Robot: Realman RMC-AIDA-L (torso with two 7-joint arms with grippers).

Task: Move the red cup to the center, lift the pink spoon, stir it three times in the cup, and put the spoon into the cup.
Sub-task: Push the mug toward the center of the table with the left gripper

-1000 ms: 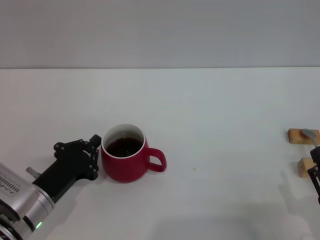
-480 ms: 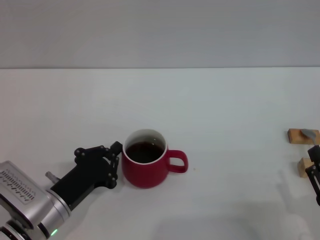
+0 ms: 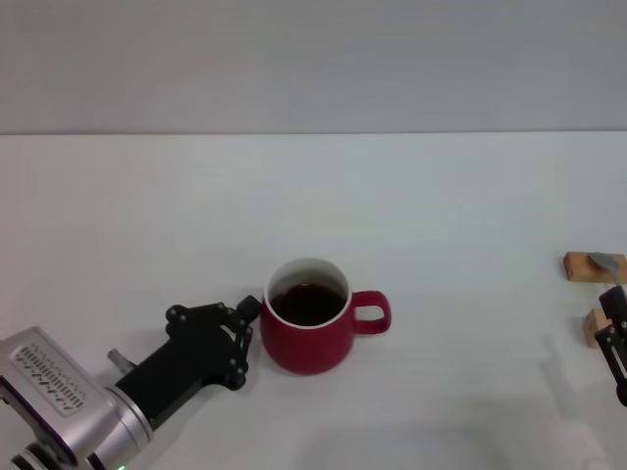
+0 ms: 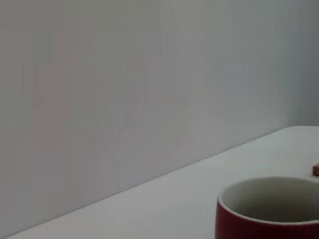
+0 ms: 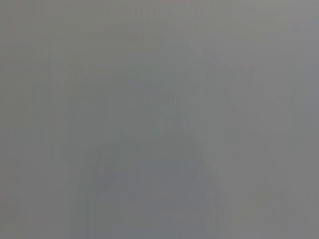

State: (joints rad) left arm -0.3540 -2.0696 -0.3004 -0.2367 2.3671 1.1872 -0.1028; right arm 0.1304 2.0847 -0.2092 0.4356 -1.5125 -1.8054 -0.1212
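The red cup (image 3: 312,348) stands on the white table, left of the middle, its handle pointing right and dark liquid inside. It also shows in the left wrist view (image 4: 259,226), close by. My left gripper (image 3: 245,341) rests against the cup's left side. The pink spoon's greyish bowl (image 3: 602,260) lies on a tan wooden block (image 3: 582,266) at the far right; its handle is mostly hidden behind my right gripper (image 3: 615,338), which sits at the right edge. The right wrist view shows only plain grey.
A second tan block (image 3: 594,327) lies just nearer, beside the right gripper. The white table (image 3: 441,215) meets a grey wall at the back.
My left gripper has moved right with the red cup against it, and the cup has slid right and slightly nearer. The right gripper has barely moved.
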